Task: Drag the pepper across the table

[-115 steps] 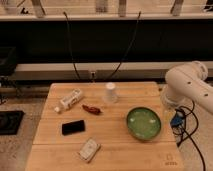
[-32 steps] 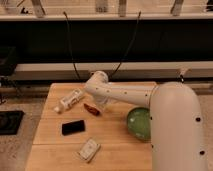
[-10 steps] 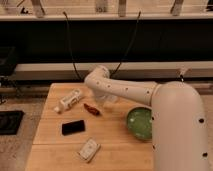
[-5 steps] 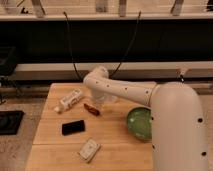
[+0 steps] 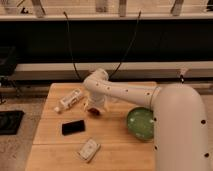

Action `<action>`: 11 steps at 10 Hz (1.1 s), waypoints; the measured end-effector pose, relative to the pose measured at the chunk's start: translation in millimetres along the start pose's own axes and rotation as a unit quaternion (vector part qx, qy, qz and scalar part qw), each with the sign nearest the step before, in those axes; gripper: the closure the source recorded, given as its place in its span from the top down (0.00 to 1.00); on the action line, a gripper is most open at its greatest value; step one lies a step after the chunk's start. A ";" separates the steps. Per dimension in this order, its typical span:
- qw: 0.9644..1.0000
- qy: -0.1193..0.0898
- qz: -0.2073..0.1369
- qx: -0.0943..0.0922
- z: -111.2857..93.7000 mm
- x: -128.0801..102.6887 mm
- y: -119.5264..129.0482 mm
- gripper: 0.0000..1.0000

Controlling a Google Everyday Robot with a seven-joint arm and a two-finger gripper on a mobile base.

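The pepper (image 5: 93, 111) is a small dark-red chili lying on the tan wooden table (image 5: 52, 137), left of centre. Only part of it shows, under the end of my white arm. My gripper (image 5: 94, 106) is down at the pepper, right over it, and largely hides it. The arm reaches in from the right and crosses the table's middle.
A white tube with red print (image 5: 70, 100) lies at the back left. A black phone (image 5: 73, 127) lies in front of the pepper. A small white object (image 5: 88, 149) lies near the front edge. A green bowl (image 5: 140, 123) stands to the right, beside my arm.
Since the earliest frame the arm has swung from the right side across to the pepper. Over the last second the gripper has moved in over the pepper, and the pepper has hardly shifted.
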State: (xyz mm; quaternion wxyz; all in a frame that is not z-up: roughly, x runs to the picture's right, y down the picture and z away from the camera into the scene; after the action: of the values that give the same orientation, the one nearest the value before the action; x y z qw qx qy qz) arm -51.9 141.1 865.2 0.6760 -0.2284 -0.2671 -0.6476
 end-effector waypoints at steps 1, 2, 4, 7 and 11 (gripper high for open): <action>1.000 -0.002 -0.014 -0.001 2.8 -3.2 -1.9 0.80; 1.000 -0.002 -0.022 -0.001 5.0 -4.3 -3.1 0.80; 0.999 -0.004 -0.040 0.000 11.2 -5.7 -4.0 0.71; 0.998 -0.003 -0.060 -0.001 17.4 -4.6 -4.6 0.42; 0.997 0.003 -0.079 -0.007 19.7 0.8 -12.2 0.02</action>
State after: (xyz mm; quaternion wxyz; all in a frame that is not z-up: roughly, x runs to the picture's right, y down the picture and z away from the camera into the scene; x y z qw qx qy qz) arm -65.4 152.7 880.1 0.6218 -0.2088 -0.2780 -0.7018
